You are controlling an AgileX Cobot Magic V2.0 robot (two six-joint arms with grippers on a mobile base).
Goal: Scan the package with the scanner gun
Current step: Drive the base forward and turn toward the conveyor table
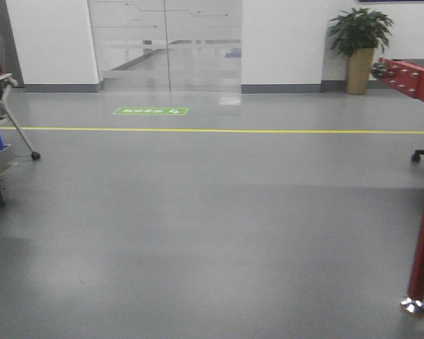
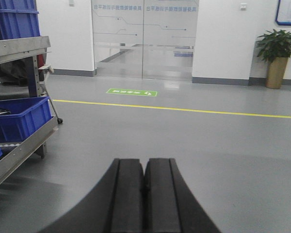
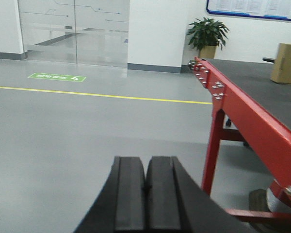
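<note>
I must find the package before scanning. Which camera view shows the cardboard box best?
The right wrist view: the cardboard box stands on the black belt of the red table, cut by the picture's right edge. The front view shows only the table's red end, no box. The left wrist view shows neither.

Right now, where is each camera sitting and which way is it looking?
Front camera: robot's front, low, facing the glass door across grey floor; no robot part shows.
Left wrist camera: on the left arm, facing forward over the shut left pincer; blue bins at left.
Right wrist camera: on the right arm, facing forward over the shut right pincer; red table and brown box at right.
All three share the yellow line, green floor sign and potted plant.
</note>
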